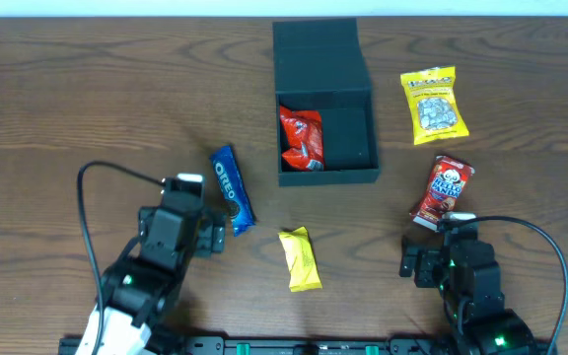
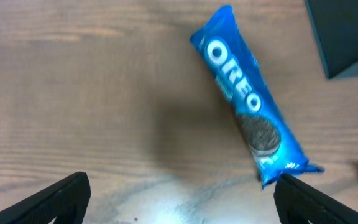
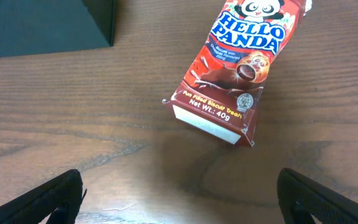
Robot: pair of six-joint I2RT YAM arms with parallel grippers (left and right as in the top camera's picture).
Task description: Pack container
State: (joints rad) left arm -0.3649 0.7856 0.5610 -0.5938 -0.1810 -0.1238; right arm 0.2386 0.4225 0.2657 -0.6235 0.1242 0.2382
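Left arm (image 1: 161, 235): black housings, white lower link, white tab at the head, small green light. Right arm (image 1: 466, 274): all black, green lights. Each trails a thin black cable (image 1: 80, 212) in a loop. Tool fingers (image 2: 61, 199): matte black wedges.

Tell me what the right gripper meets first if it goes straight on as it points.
Most likely the Hello Panda packet, lying just ahead of the open right gripper; if angled steeply, the table first.

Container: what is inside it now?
Inside the container, one red packet lies against the left wall; the right part shows bare dark floor. Whatever may lie under the packet is covered and cannot be seen.
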